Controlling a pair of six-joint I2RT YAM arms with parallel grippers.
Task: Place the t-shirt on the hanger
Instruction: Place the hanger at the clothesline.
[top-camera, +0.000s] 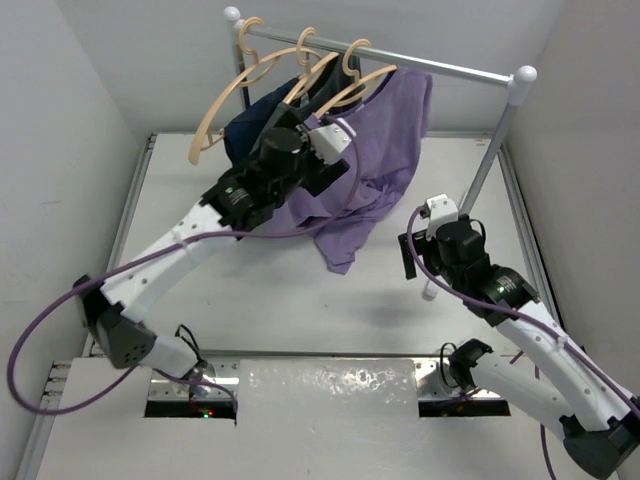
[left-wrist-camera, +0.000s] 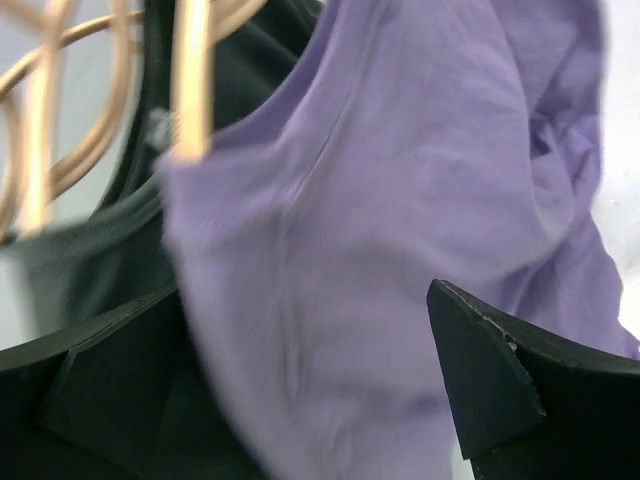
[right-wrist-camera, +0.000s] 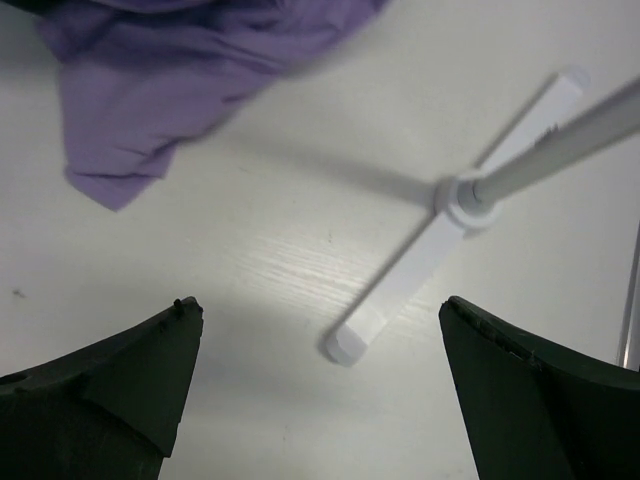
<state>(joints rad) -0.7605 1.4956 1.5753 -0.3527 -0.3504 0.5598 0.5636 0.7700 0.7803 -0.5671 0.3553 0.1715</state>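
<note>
The lavender t-shirt (top-camera: 385, 150) is pictured at the far side of the counter (top-camera: 300, 300). It is hung on the rightmost wooden hanger (top-camera: 362, 88), and hangs down in loose folds. One arm of that hanger is seen running into the purple cloth in the left wrist view. The shirt's lowest corner touches the counter.

The left claw (left-wrist-camera: 303, 290) is raised to the shirt just below the hangers. Its fingers are spread wide and released, with purple cloth filling the gap between them. A dark grey t-shirt (top-camera: 322, 85) and a navy garment (top-camera: 255, 120) are hung to the left of the lavender one.

The right claw (right-wrist-camera: 320, 305) is held over the counter near the right, also released. The rack's white foot (right-wrist-camera: 400, 290) is seen below it, and the shirt's corner lies to its far left.
</note>
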